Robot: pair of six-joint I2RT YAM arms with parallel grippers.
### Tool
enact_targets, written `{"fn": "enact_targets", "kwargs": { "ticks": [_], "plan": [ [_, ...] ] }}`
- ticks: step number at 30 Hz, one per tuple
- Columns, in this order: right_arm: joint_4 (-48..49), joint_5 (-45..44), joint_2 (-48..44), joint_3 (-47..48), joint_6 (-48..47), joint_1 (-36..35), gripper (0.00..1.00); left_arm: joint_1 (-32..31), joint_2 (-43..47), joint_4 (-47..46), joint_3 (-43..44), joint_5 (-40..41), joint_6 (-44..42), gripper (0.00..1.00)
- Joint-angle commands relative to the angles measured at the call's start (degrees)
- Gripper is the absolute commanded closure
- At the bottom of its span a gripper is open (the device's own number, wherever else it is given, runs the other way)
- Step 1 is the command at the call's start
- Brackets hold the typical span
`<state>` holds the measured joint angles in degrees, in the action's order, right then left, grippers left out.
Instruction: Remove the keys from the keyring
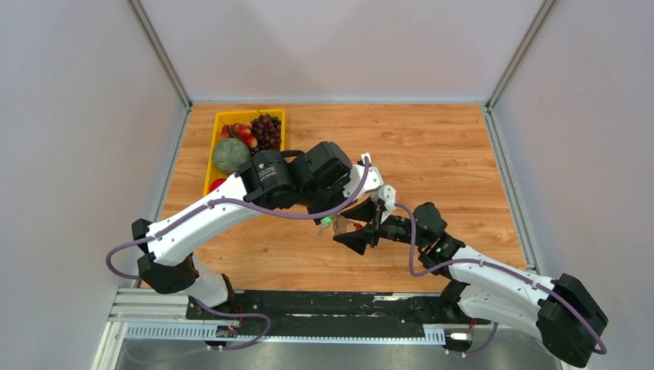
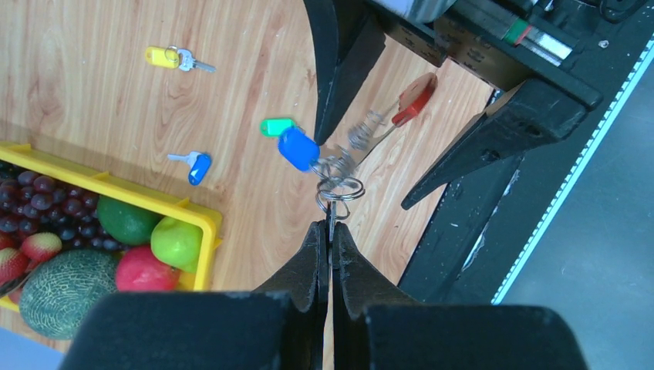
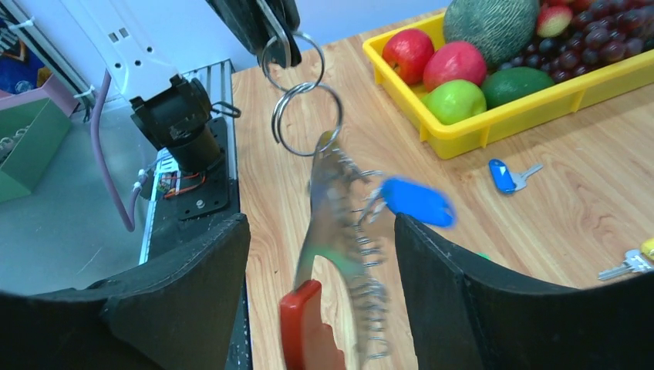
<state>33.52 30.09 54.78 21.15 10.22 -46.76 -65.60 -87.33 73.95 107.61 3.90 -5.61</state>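
Currently we have the left gripper [image 2: 330, 231] pinched shut on the top split ring of the keyring [image 3: 332, 208], which hangs above the table, red band at the low end. Right gripper [image 3: 320, 231] is spread wide, one finger on each side of the keyring body. One blue key [image 3: 416, 202] sits on its wire loops. Loose on the wood: yellow key [image 2: 163, 57] and second blue key [image 2: 197, 166], the latter near the fruit tray [image 2: 154, 202]. Green key [image 2: 278, 126]: we can't tell if it's attached.

Lab cell, white partitions [image 1: 77, 116], aluminium rail [image 1: 146, 312]
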Motion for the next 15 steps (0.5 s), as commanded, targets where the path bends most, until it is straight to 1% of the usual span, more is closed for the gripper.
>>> {"fn": "enact_targets", "kwargs": {
  "ticks": [1, 7, 11, 15],
  "plan": [
    [-0.64, -2.86, -4.09, 1.75, -2.26, -0.17, 0.28, -0.31, 0.42, -0.72, 2.41, 0.10, 1.07, 1.00],
    [-4.96, -6.62, -8.83, 1.44, -4.95, -0.18, 0.26, -0.31, 0.89, -0.66, 2.32, -0.03, 1.34, 1.00],
    [-6.26, -6.82, -10.50, 1.89, -5.60, -0.21, 0.26, -0.31, 0.95, -0.51, 2.11, 0.17, 1.33, 1.00],
    [-6.81, -5.13, -10.90, 2.54, -5.37, -0.21, 0.25, -0.31, 0.93, -0.24, 1.76, 0.67, 1.35, 1.00]
  ]
}}
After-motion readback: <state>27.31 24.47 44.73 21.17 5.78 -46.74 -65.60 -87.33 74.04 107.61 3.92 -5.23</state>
